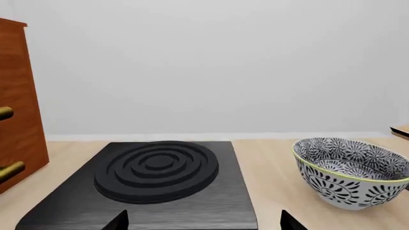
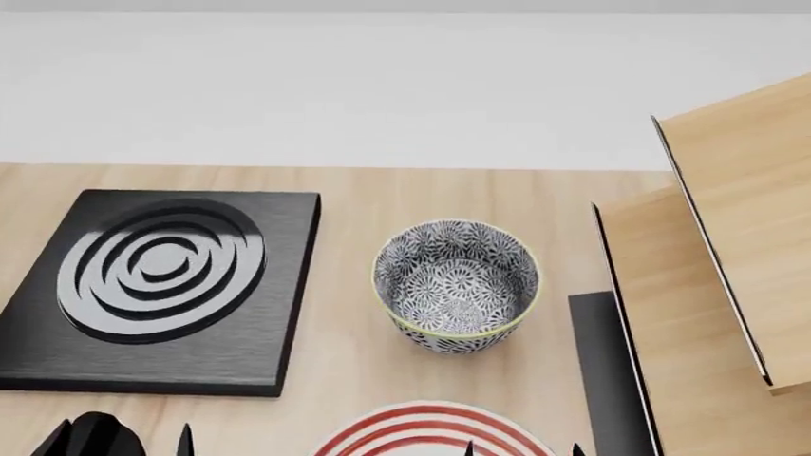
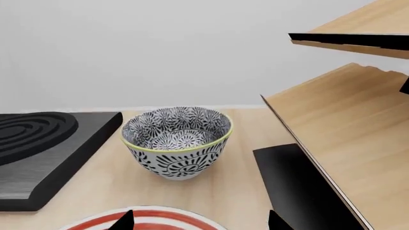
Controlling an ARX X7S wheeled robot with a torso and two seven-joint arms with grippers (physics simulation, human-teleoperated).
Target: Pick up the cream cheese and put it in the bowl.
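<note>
- The bowl (image 2: 457,284) stands upright and empty on the wooden table (image 2: 342,361), between the black stove plate (image 2: 159,290) and the wooden shelf unit (image 2: 709,275), well clear of both, so a drop from above should be easy
- The cream cheese appears in none of the three views; it may lie outside them or be hidden by the shelf boards, and I cannot say which
- The red-ringed plate (image 2: 431,432) sits just nearer the robot than the bowl and is not the target
- The left gripper (image 1: 203,223) hovers low over the near edge of the stove plate; its two dark fingertips stand far apart with nothing between them, so the jaws are spread wide and empty
- The right gripper (image 3: 199,223) hangs over the plate facing the bowl, its tips likewise parted and empty
- As I judge it, the pick is not yet begun, and finding the box comes first
</note>
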